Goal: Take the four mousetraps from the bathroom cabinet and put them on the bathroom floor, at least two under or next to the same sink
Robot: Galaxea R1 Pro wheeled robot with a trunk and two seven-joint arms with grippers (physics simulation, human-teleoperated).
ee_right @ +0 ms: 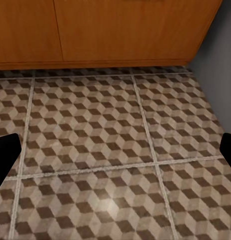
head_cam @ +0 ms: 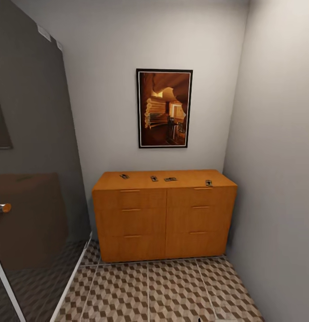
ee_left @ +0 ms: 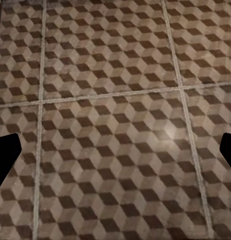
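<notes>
In the left wrist view the left gripper shows as two dark fingertips at opposite edges of the picture, spread wide apart with nothing between them. Beyond them lies only the bathroom floor, its tiles printed with brown, beige and white cubes and crossed by pale grout lines.

The right gripper looks the same in the right wrist view: two dark fingertips far apart, empty. Past them the cube-patterned floor runs up to the foot of the orange-brown cabinet, whose lower front panels stand well beyond the fingers, with a grey wall beside it.

From the head view the cabinet stands against the back wall in a narrow corner, with two columns of three drawers. All four mousetraps rest on its flat top, well apart from both grippers: one mousetrap toward the left end, a second near the middle, a third just beside it, and a fourth near the right front edge. They are too small to make out more than a dark frame on each. Above the cabinet hangs a black-framed picture. At the left stands a dark glass panel with a chrome handle. Patterned floor tiles stretch in front of the cabinet.
</notes>
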